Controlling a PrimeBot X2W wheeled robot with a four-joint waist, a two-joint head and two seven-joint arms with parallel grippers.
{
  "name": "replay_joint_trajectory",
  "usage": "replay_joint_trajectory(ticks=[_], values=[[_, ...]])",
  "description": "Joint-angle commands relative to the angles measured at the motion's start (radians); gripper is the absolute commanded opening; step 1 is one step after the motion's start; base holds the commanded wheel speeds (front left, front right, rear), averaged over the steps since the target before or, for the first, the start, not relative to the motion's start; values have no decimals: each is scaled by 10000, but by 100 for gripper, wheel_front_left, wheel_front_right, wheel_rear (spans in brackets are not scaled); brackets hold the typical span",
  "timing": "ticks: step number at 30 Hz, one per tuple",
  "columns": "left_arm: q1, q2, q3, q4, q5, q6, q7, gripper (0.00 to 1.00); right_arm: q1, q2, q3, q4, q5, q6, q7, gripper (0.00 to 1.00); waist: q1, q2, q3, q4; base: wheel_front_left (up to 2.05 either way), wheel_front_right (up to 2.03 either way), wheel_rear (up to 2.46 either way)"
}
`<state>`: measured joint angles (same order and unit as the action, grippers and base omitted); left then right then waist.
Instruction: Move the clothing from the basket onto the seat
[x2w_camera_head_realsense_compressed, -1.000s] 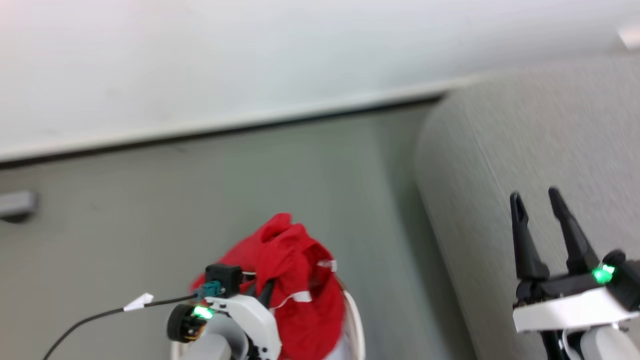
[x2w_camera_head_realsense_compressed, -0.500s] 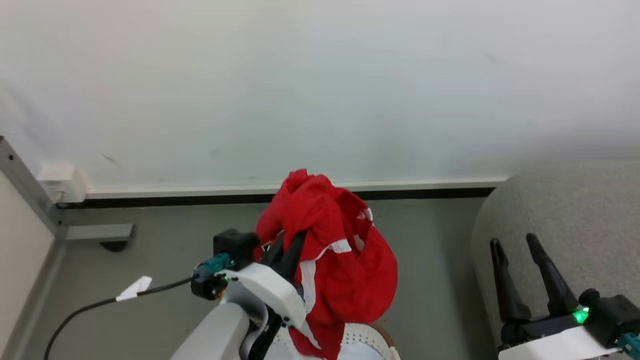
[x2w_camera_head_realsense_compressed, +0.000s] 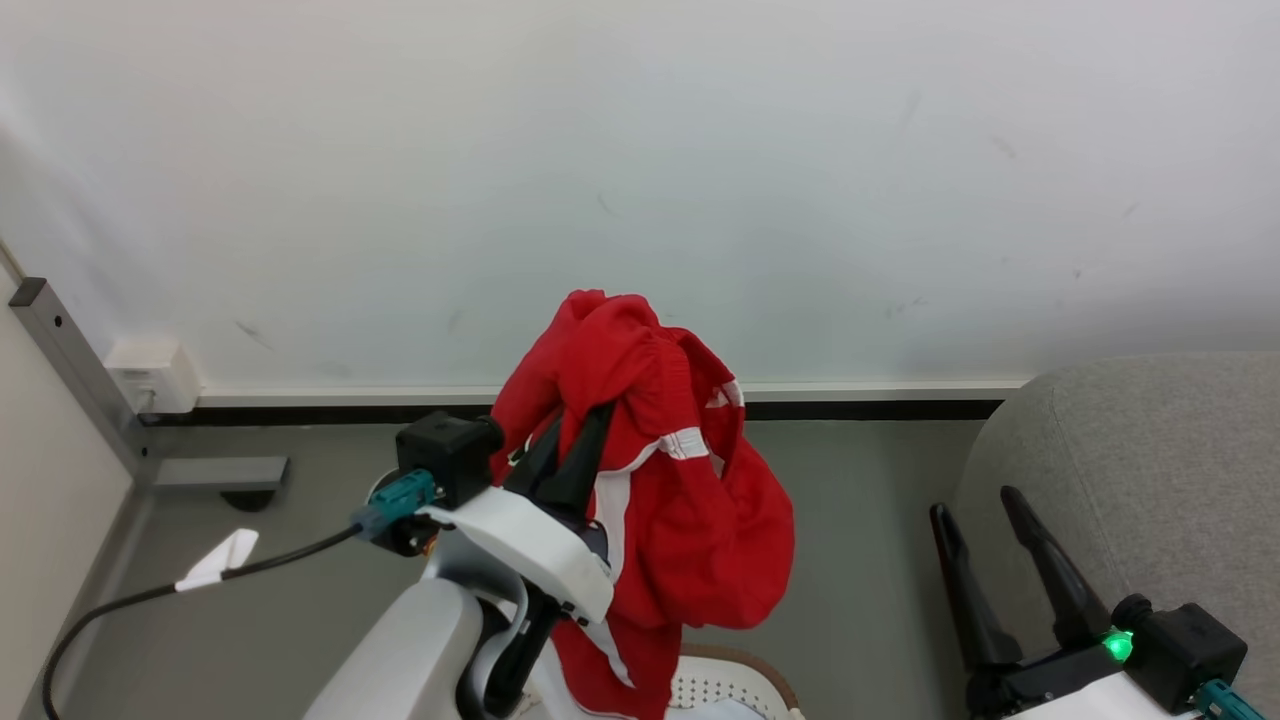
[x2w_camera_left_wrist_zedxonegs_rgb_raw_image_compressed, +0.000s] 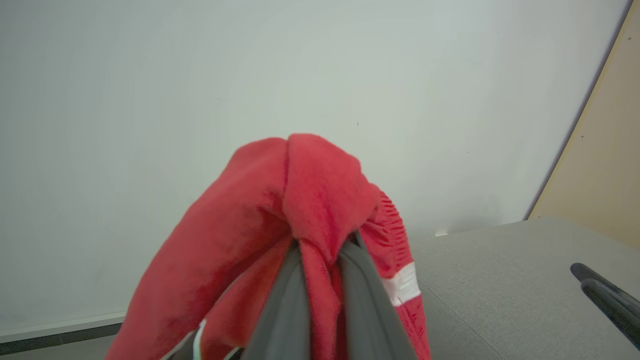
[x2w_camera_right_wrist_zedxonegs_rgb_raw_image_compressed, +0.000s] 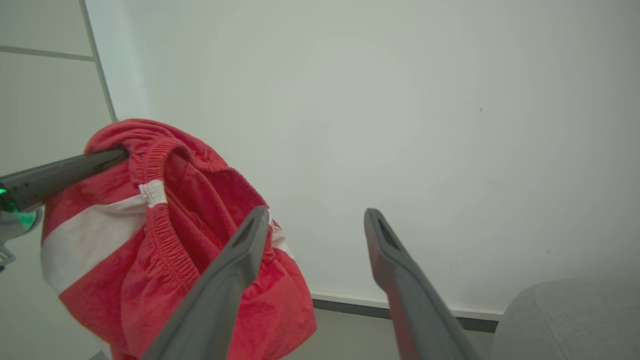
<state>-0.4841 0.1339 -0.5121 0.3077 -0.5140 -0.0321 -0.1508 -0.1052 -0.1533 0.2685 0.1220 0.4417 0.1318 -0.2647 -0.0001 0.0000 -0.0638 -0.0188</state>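
One black cable (x2w_camera_head_realsense_compressed: 120, 605) with a white tag is hanging from the left arm's wrist camera above the grey floor (x2w_camera_head_realsense_compressed: 300, 610). There are two hands. The left hand (x2w_camera_head_realsense_compressed: 578, 430) is pinching a fold of the one red jersey (x2w_camera_head_realsense_compressed: 690, 520) and holding it up in the air in front of the white wall (x2w_camera_head_realsense_compressed: 640, 150). The left wrist view is showing that fold squeezed between both fingers (x2w_camera_left_wrist_zedxonegs_rgb_raw_image_compressed: 285, 305). The right wrist view is showing the jersey's gathered elastic hem and white panel (x2w_camera_right_wrist_zedxonegs_rgb_raw_image_compressed: 95, 235). Below, in the head view, one white basket (x2w_camera_head_realsense_compressed: 745, 668) with a brown rim is sitting on the floor, and the jersey's tail is hanging across it. I cannot tell what is lying inside. The right hand (x2w_camera_head_realsense_compressed: 973, 505) is hanging empty with its fingers spread, just beside the one grey seat (x2w_camera_head_realsense_compressed: 1150, 470).
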Motion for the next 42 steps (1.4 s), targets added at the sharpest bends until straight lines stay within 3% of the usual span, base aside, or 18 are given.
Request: replay_joint_trajectory(ticks=[1, 11, 13, 24, 37, 42], values=[[209, 81, 44, -263, -78, 83, 59, 0, -60, -26, 233, -115, 350, -21, 8, 100, 1, 0, 6, 13, 0, 0, 0], [409, -77, -301, -628, -155, 107, 278, 0, -972, -1015, 2497, -224, 1662, -21, 8, 100, 1, 0, 35, 164, 0, 0, 0], [377, -197, -528, -538, -159, 25, 302, 0, -1674, -1350, 3351, 183, 1849, -21, 6, 100, 1, 0, 13, 357, 0, 0, 0], [48, -629, -1354, -224, -351, -325, 366, 0, -3627, -1359, 6470, 2782, 3265, -21, 236, 100, 1, 0, -155, 1326, 0, 0, 0], [-286, -831, -3058, -168, -971, -690, 618, 0, -4827, -403, 7729, 5792, 3884, -21, -4, 100, 1, 0, -238, 2932, 0, 0, 0], [-405, -826, -3569, -218, -1277, -628, 680, 0, -4962, -169, 6752, 5842, 3220, -21, -2, 100, 1, 0, -182, 3327, 0, 0, 0]])
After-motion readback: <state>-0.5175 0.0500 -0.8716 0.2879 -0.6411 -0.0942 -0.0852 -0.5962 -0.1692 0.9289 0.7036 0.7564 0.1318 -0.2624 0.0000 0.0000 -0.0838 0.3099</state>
